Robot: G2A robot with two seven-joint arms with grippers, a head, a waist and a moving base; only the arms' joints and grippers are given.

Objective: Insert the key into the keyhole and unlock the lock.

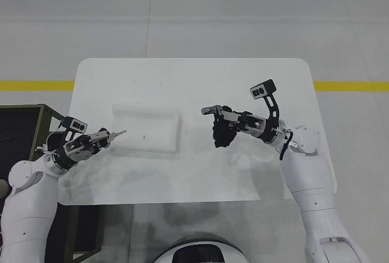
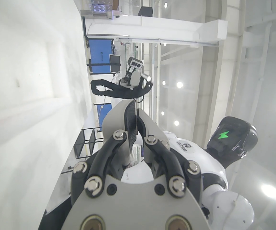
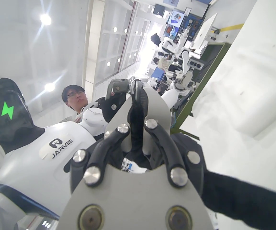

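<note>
Top view, 9 o'clock side of the table (image 1: 247,177): my left gripper (image 1: 104,137) holds the key (image 1: 117,134) at its tip, with the blade pointing toward 3 o'clock. Its fingers (image 2: 130,118) are closed to a sliver, pads flat on the key's thin body, and they touch nothing else. Toward 9 o'clock from the table's centre lies a white foam pad (image 1: 148,128), and the key's tip is near its 9 o'clock edge. Neither arm touches the pad. Toward 3 o'clock is my right gripper (image 1: 226,118), its fingers (image 3: 152,101) drawn narrow. As far as I can see they clamp the black cable (image 1: 222,137) of the lock (image 1: 211,110). The metal lock head projects past the fingertips toward 9 o'clock, and the rest of the cable droops beneath. Key and lock are well apart, with the pad between them. Judgement: the step in hand is bringing the key to the keyhole, and insertion is not yet begun. I cannot make out the keyhole or its slot orientation, so I would confirm that first. To do the step well I would hold the lock head steady and line the blade up on the cylinder's axis. I would then match blade to slot and close slowly. Risk: a hold on the cable rather than the body may let the head swing aside under pressure, and the key may pivot between the pads.
</note>
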